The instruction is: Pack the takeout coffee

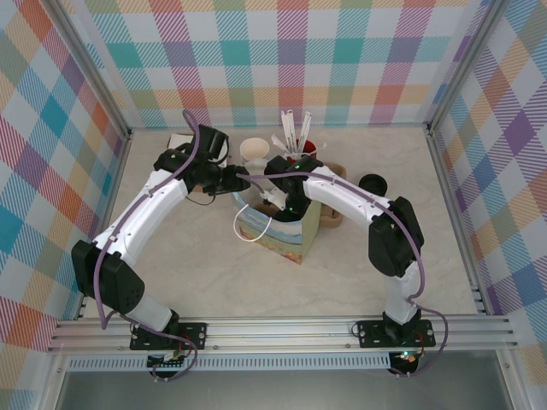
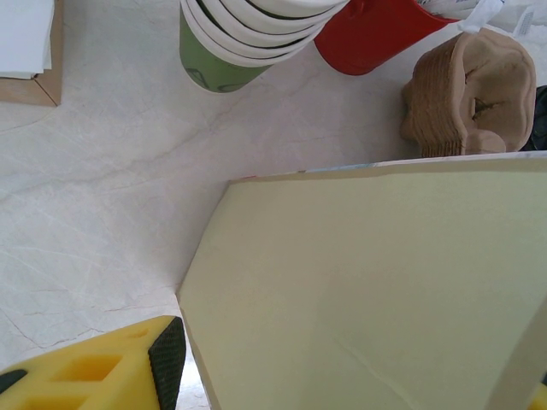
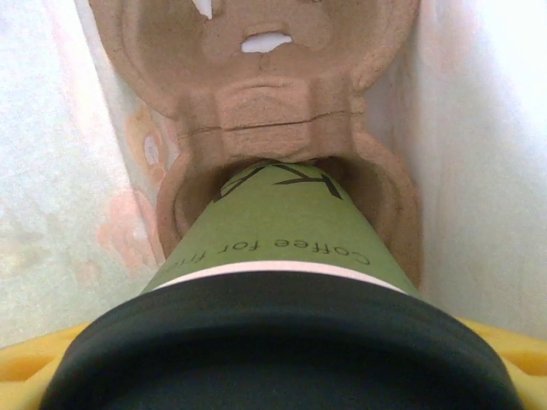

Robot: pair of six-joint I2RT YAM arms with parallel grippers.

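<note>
Your right gripper [image 1: 275, 203] is down inside the paper bag [image 1: 286, 241], and the takeout coffee [image 3: 273, 243] sits between its yellow fingers [image 3: 21, 373]. That is the green cup, with its black lid toward the wrist camera and its base in one socket of the pulp carrier [image 3: 256, 94] at the bottom of the bag. The jaws look closed on the cup just below the lid, though the lid hides the contact itself. The bag's pale walls rise close on both sides of the carrier.

Your left gripper [image 1: 242, 186] is at the bag's upper edge, on the left side. In its wrist view, one yellow finger with a black pad [image 2: 167, 359] sits just beside the bag's cream panel. The jaws are part open and do not pinch that panel. Beyond the bag on the table [image 2: 102, 171] stand the stack of lidless cups [image 2: 244, 38], the red holder [image 2: 367, 38] and the spare pulp carriers [image 2: 466, 94] — all apart from the bag.
</note>
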